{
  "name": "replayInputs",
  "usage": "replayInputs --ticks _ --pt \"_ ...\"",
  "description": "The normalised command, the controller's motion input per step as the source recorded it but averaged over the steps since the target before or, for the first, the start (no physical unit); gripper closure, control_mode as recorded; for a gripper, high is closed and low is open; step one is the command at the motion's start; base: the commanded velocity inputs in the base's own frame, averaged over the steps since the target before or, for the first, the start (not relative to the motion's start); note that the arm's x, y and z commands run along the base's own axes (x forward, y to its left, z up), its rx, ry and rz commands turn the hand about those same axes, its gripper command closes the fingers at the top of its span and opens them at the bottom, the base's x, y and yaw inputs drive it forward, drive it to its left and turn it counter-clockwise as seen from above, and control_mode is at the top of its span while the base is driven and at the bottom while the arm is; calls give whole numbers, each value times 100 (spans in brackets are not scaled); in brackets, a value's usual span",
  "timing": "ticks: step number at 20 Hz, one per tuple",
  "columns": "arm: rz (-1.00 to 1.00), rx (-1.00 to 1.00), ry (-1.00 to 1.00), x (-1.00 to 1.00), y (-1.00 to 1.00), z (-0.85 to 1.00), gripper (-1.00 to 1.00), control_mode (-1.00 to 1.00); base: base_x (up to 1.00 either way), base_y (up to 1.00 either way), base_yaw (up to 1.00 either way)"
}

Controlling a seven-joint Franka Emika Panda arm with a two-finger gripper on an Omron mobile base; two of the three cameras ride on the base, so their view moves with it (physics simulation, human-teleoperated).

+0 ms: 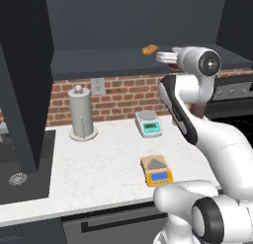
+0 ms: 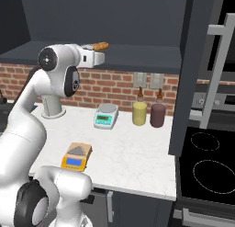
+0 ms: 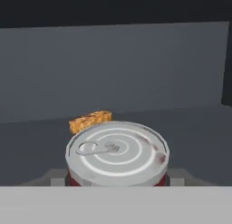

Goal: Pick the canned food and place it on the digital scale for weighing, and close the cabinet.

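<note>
Hand view showed the canned food [image 3: 117, 154] right in front of the camera, sitting between the gripper's [image 3: 117, 181] two finger tips, whose pale blocks flanked the can's base on either side. The jaws stood partway apart, about the can's width, and the pads looked to be against its sides; whether they truly gripped it could not be told for certain. The can was a short cylinder with dark red walls and a silvery lid, ringed with concentric grooves and fitted with a pull tab. Just behind it lay a small orange-brown food piece [image 3: 90, 121], rough and crumbly in texture, on the flat dark shelf of the cabinet [image 3: 136, 73].

In the left base view the arm reached up to that shelf, the hand [image 1: 167, 57] at shelf level with a sliver of dark red just beyond it, and the food piece [image 1: 149, 49] slightly to its left. A cabinet door [image 1: 24, 80] stood open, flat and dark navy.

Down on the white marbled counter [image 1: 99, 164] sat the digital scale [image 1: 156, 170], a small orange-yellow square with a grey plate and blue display, well below and apart from the can. Behind it stood a grey-white scale [image 1: 148, 123] with a teal display, and a grey paper towel holder [image 1: 81, 113] against the red brick wall. In the right base view, a yellow bottle [image 2: 139, 111] and a dark brown bottle [image 2: 158, 113] stood side by side near the wall.
</note>
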Motion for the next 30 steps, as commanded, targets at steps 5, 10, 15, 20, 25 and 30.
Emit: replayInputs --ticks 5,10,15,20,25,30 --pt "-6 6 -14 -98 0 0 100 -100 0 0 0" --pt "-1 9 -3 -98 0 0 100 -100 0 0 0" --pt "3 3 0 -100 -1 -31 100 -100 0 0 0" --pt "28 0 3 -73 0 -26 100 -100 0 0 0" --pt "49 -2 11 -36 7 -10 100 -100 0 0 0" --pt "62 -9 6 -45 25 -36 100 -100 0 0 0"
